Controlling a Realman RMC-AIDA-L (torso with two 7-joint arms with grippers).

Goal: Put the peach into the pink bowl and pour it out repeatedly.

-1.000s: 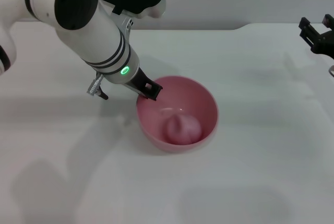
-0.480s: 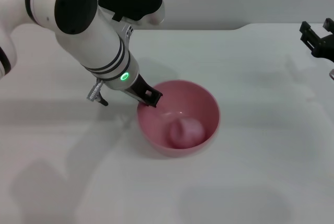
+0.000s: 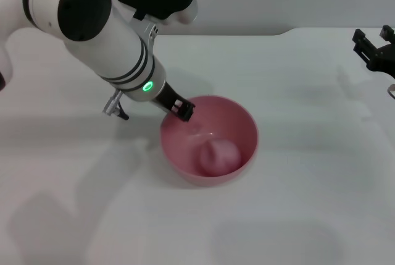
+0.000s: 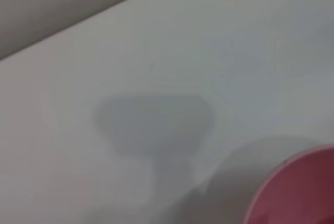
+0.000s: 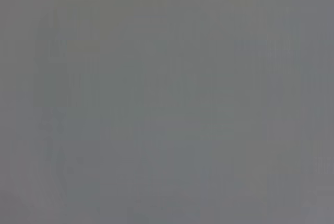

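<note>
Pink bowl point(image 3: 210, 141): round, deep, of smooth glossy plastic, plain and unmarked, set upright on the surface point(image 3: 296, 203) near the middle of the head view. A curved part of its rim is also seen at a corner of the left wrist view point(image 4: 297, 187).

Peach point(image 3: 218, 155): small, rounded, pale pink, of matte finish; it is contained in the pink bowl, resting on the bottom towards the near wall. It is much smaller than the bowl.

Left pincer point(image 3: 183, 110): dark, at the end of a white, glossy, cylindrical arm with black bands and a green lit ring. It is placed at the far-left rim of the pink bowl. Whether the rim is clamped cannot be told.

Right pincer point(image 3: 376, 47): black, held above the far right edge of the surface, well apart from the bowl; its fingers are seen spread apart, with nothing between them.

Surface: white, smooth, matte.
</note>
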